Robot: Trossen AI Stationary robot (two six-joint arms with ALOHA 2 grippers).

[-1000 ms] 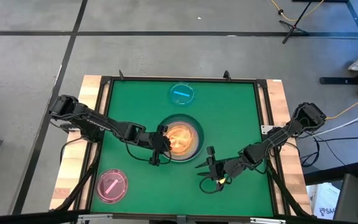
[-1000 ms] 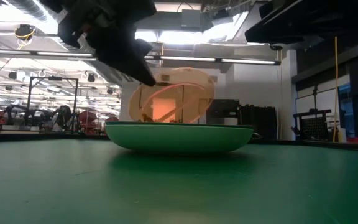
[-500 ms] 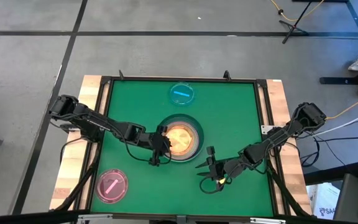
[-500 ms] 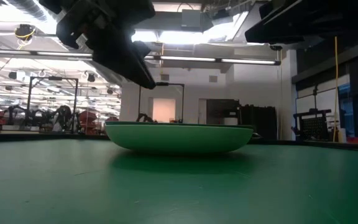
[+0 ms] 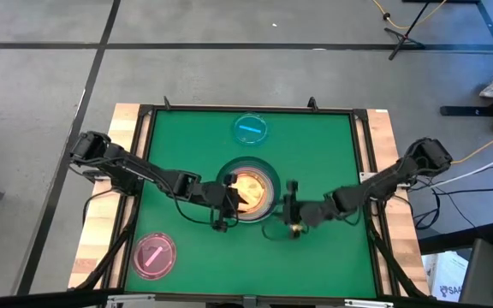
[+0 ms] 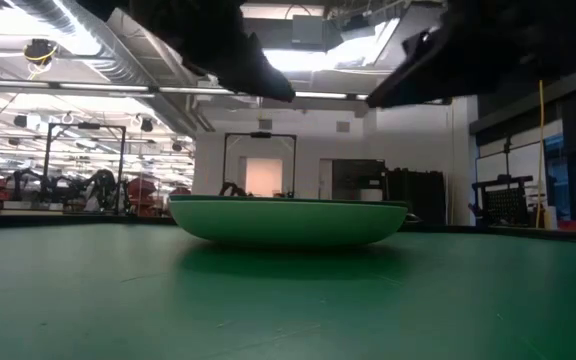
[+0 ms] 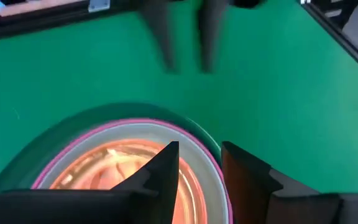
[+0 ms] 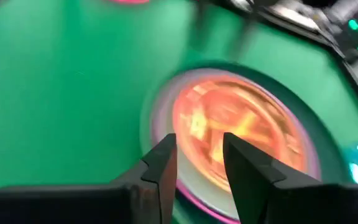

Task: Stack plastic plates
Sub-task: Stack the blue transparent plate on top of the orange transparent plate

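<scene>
Plates sit nested at the middle of the green counter [image 5: 315, 154]: an orange translucent plate [image 5: 246, 189] lies in a pale plate with a pink rim [image 7: 211, 163], inside a dark teal plate [image 5: 270, 174]. No brand, label or writing can be read on them. A small blue plate [image 5: 250, 129] lies apart at twelve o'clock from the stack, near the far edge, and a small pink plate [image 5: 153, 255] lies well apart at about seven o'clock, near the front corner. The left hand [image 5: 227, 204] hangs at the stack's nine o'clock rim, its fingers [image 7: 160, 174] spread and released, gripping nothing. The right hand [image 5: 290, 208] hovers at four o'clock of the stack, fingers [image 8: 160, 160] parted and empty. From counter height, both arms reach in above the stack, whose green outer bowl [image 6: 288, 220] hides the plates inside. Wooden boards [image 5: 383, 137] flank the counter on a grey floor [image 5: 229, 51]. Behind lies a large hall with ceiling lights and dark equipment.
</scene>
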